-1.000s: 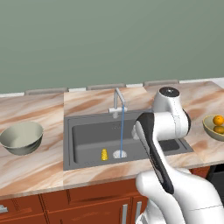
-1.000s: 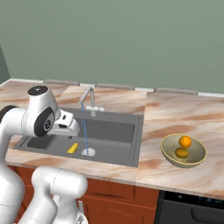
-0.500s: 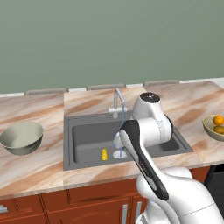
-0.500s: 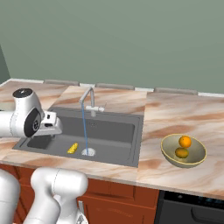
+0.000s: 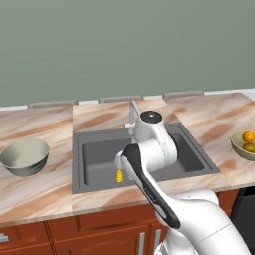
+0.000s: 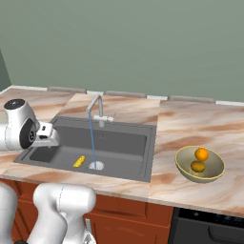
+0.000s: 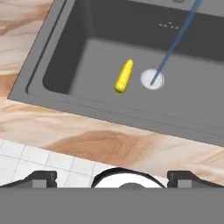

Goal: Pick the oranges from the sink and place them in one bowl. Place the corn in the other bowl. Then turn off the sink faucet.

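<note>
Two oranges [image 6: 201, 154] lie in the olive-khaki bowl [image 6: 213, 172] on the counter right of the sink [image 6: 125, 140]; they also show at the right edge [image 5: 248, 137]. The yellow corn [image 7: 124, 76] lies on the sink floor just left of the round drain [image 7: 152, 79], also seen as corn [image 5: 118, 175] and corn [image 6: 79, 161]. The pale grey-green bowl [image 5: 25, 156] stands empty on the left counter. My gripper [image 6: 50, 137] hangs open over the sink's left front part, above the corn, with nothing between its fingertips [image 7: 42, 177]. Water streams from the faucet [image 6: 97, 110] to the drain.
My white arm [image 5: 149, 149] arches over the sink's middle and hides part of the basin in the left base view. Marbled counter [image 5: 40, 191] runs on both sides of the sink, with wooden cabinet fronts below and a green wall behind.
The arm has swung from the right side of the sink leftward over the basin, bringing the hand above the corn. The gripper stays open. Oranges, corn and bowls have not moved.
</note>
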